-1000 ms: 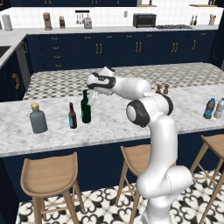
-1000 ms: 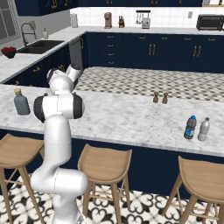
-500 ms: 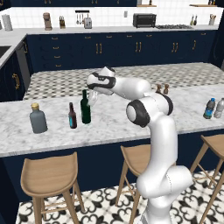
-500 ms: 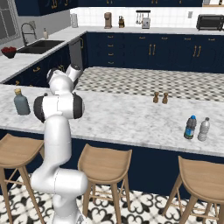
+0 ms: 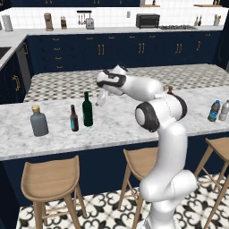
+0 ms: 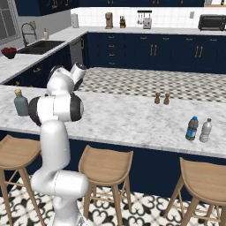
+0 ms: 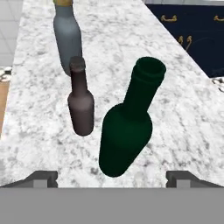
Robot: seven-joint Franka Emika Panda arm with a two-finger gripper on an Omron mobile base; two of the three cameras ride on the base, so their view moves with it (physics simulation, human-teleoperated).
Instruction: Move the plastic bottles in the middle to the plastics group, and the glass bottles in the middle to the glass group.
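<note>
The tall dark green glass bottle (image 5: 87, 109) stands upright on the marble counter (image 5: 116, 120), just right of the small brown bottle (image 5: 74, 118) and the grey flask with a tan stopper (image 5: 39, 121). My gripper (image 5: 102, 96) hovers open a short way right of the green bottle's neck, touching nothing. In the hand view the green bottle (image 7: 127, 135) stands free between and beyond my widely spread fingertips (image 7: 43, 178), with the brown bottle (image 7: 81, 105) and flask (image 7: 68, 35) behind it. Two plastic bottles, one blue-capped (image 5: 214, 111) and one clear (image 5: 225, 109), stand together at the counter's right end.
Two small brown shakers (image 6: 161, 98) stand mid-counter toward the far side. Wooden stools (image 5: 49, 179) line the near side below the counter. A sink (image 6: 39, 45) lies on the far left counter. Bare marble stretches between the green bottle and the plastic bottles.
The gripper opened and let go of the green bottle, then drew back a little to the right. The bottle stays upright beside the brown one.
</note>
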